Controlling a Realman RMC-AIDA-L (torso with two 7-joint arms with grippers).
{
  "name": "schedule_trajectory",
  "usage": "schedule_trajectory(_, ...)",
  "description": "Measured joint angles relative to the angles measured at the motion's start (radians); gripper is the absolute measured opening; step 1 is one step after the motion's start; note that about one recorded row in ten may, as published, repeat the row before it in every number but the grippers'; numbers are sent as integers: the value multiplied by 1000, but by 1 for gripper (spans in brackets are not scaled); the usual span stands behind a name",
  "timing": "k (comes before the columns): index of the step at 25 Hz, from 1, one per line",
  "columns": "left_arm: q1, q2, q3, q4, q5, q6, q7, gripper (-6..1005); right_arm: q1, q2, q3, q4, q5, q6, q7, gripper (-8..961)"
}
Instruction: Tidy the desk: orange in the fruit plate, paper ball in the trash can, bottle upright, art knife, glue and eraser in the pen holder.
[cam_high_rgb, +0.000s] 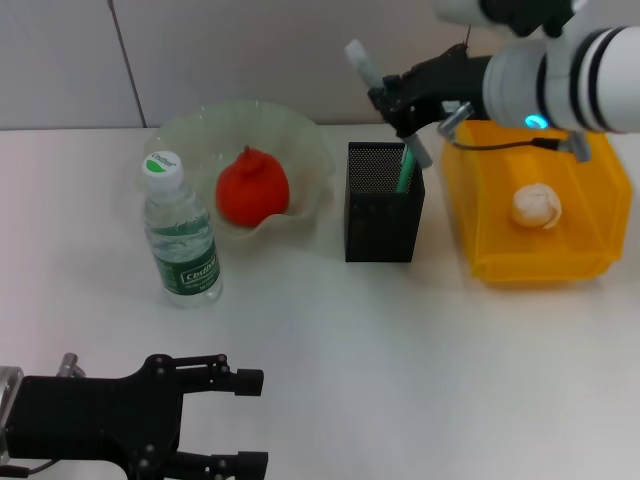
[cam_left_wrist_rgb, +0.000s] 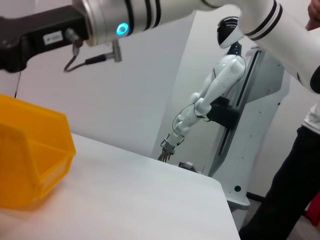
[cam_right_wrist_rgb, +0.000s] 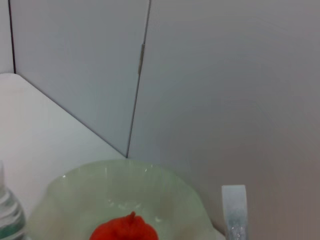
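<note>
Red-orange round orange (cam_high_rgb: 253, 186) in my pale green glass fruit plate (cam_high_rgb: 300, 135), crumpled white paper ball (cam_high_rgb: 537, 206) in yellow plastic bin (cam_high_rgb: 590, 250), my right end effector (cam_high_rgb: 405, 110) pinching a green-and-white art knife (cam_high_rgb: 385, 105) over the black mesh pen holder (cam_high_rgb: 383, 225), left end effector (cam_high_rgb: 245, 420) spread

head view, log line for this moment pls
right gripper: shut on art knife above pen holder | left gripper: open, idle, near edge | orange: in fruit plate

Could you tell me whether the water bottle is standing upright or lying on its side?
Upright: the water bottle stands on its base on the table, cap on top, beside the fruit plate.
</note>
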Motion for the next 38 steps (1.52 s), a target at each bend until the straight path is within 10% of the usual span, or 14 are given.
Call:
schedule_trajectory(28,-1,0,-14,0,4,0,4,827,15,4,-116,222,44,232,-9,188)
schedule_trajectory(38,1,5,-39,0,-3,45,7,827,-85,-1,-106,45,88,129,-22,609)
